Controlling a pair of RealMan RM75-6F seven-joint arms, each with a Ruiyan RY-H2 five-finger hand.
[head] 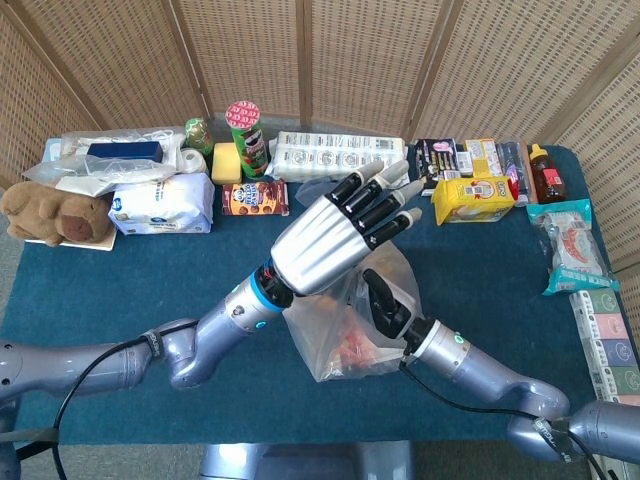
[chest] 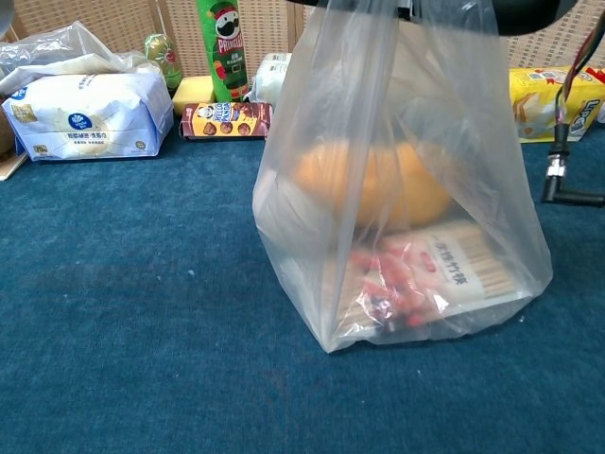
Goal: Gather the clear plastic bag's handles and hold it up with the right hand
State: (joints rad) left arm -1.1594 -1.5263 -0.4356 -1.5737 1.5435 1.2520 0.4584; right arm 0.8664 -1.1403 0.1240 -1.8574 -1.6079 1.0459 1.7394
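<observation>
The clear plastic bag stands mid-table, its bottom resting on the blue cloth. In the chest view the bag is drawn taut upward to a gathered top at the frame's upper edge. Inside lie an orange round item and a red-and-white pack of wooden sticks. My right hand grips the gathered handles at the bag's top, dark fingers curled around the plastic. My left hand hovers just above the bag, fingers stretched out and apart, holding nothing.
Groceries line the back of the table: a Pringles can, a white tissue pack, a teddy bear, a chocolate box and a yellow box. Snack packs lie at the right edge.
</observation>
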